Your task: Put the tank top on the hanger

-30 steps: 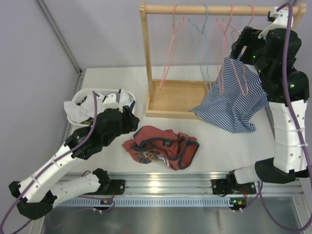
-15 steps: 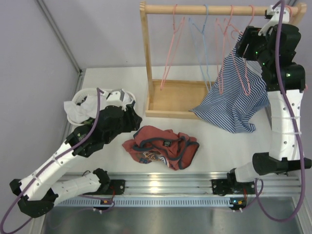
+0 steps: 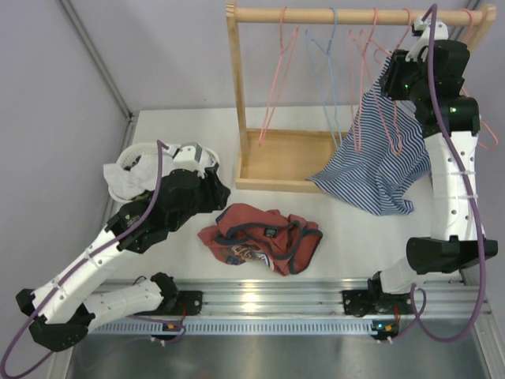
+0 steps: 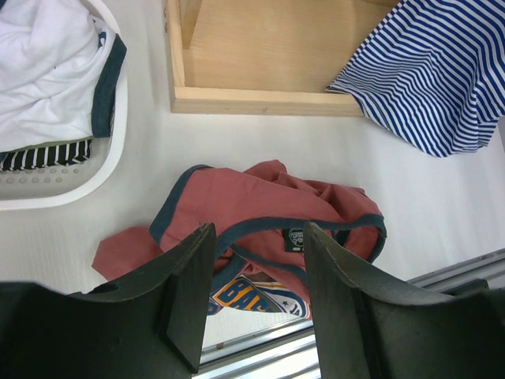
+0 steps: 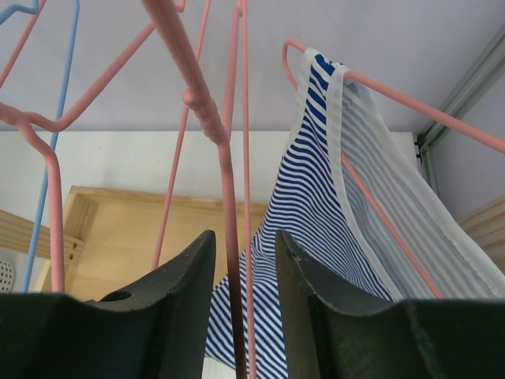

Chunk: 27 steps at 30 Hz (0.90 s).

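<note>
The tank top [image 4: 237, 197] lies crumpled just beyond the spread left pincer [image 4: 259, 237].

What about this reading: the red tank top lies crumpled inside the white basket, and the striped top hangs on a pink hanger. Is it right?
Not quite. The tank top lies crumpled on the table beside the basket, not inside it, as the top external view shows. The striped top does hang on a pink hanger.
</note>
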### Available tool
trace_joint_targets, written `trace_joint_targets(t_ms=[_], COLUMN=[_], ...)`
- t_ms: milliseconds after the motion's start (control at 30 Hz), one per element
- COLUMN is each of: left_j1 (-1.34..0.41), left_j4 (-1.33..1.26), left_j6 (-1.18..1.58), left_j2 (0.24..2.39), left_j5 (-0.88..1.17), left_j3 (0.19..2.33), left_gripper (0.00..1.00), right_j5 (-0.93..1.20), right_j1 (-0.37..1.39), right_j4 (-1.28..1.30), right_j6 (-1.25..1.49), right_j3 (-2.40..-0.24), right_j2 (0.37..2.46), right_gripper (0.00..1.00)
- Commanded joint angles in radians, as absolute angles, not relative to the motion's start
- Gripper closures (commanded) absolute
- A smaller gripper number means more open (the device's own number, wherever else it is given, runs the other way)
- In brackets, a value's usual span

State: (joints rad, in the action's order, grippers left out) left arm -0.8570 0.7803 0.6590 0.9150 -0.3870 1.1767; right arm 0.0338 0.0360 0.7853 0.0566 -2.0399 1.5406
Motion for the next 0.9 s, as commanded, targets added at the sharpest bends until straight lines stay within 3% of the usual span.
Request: trace_joint_targets(t_ms=[0,267,367,400,467,867], left_j1=[-0.853,-0.853,-0.853,-0.851,-0.853,-0.851], left_j4=[0.762,0.765,0.764,0.764,0.764,0.753], left_j6=[0.658,0.664,0.664,0.663,0.664,0.673], left_j2=[0.920,0.931,0.936,0.936,0.942,0.946], left_j5=[-0.399,-0.405,-0.405,-0.405,-0.405,-0.400], left_j3=[1.212,1.218,1.220,1.221,1.224,1.215], left_gripper=[0.47,0.47,0.47,0.47,0.47,0.47], right_j5=[0.066,0.068,0.061,0.060,0.055,0.021], right_j1=[0.021,0.021,0.021,0.021,0.021,0.021], right_j4=[0.729,0.729,0.735,0.735,0.726,0.681], right_j6=[0.026,0.014,0.011,0.011,0.012,0.014], right_j3=[-2.042,-2.039,-2.045,-2.048,-2.046,-2.117], right_j2=[1.532,1.529,1.536,1.534,1.531,1.519], right_gripper=[0.64,0.67,0.77,0.88,1.00,1.00])
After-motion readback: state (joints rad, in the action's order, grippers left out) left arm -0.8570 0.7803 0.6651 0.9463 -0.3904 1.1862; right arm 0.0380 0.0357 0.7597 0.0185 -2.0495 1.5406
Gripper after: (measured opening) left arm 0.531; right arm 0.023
